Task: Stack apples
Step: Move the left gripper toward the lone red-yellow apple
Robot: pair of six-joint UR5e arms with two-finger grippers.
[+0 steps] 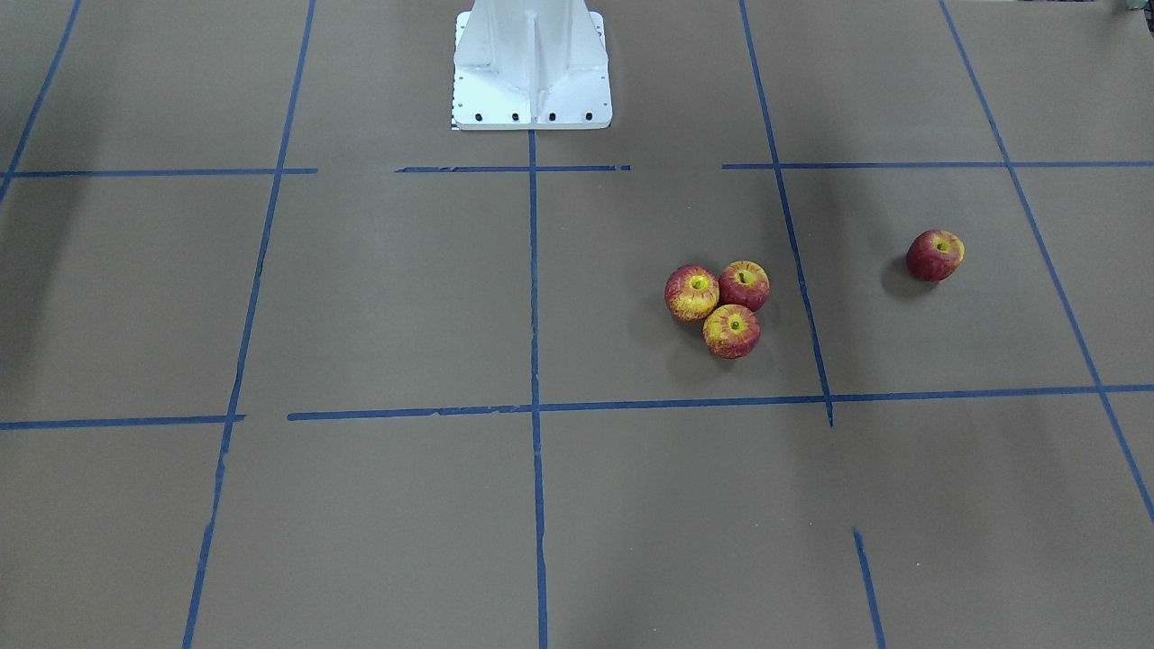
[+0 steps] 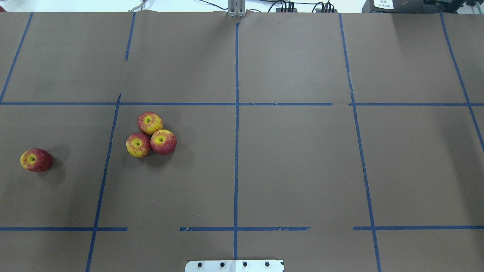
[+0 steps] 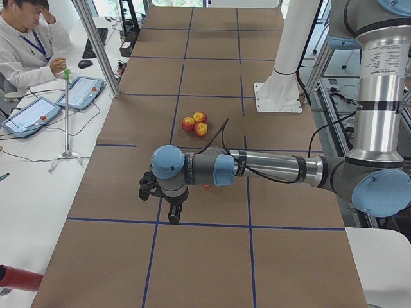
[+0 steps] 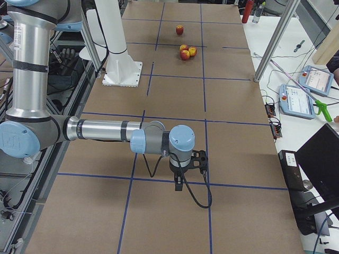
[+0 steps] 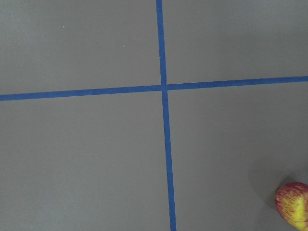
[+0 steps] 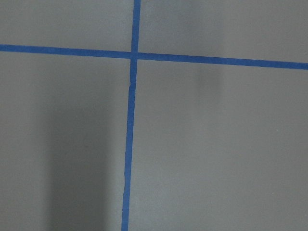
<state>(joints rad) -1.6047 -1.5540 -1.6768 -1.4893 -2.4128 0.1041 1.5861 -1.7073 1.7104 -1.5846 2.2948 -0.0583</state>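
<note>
Brown paper covered the bench (image 2: 302,170). Three apples (image 2: 160,141) were clustered, touching, left of centre in the overhead view, with a darker apple (image 2: 36,159) well apart at far left. Glossy and round, they were judged slippery and best pinched across the middle. How wide the left claw (image 3: 173,217) and right claw (image 4: 179,185) stood could not be told.

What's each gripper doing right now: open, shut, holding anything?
Left two-finger gripper: cannot tell, seen only from a side camera.
Right two-finger gripper: cannot tell, seen only from a side camera.

Yellow-streaked red apples (image 2: 151,123), one darker apple (image 2: 36,160) mostly red; brown table (image 2: 298,170) crossed by blue tape lines (image 2: 236,158).
</note>
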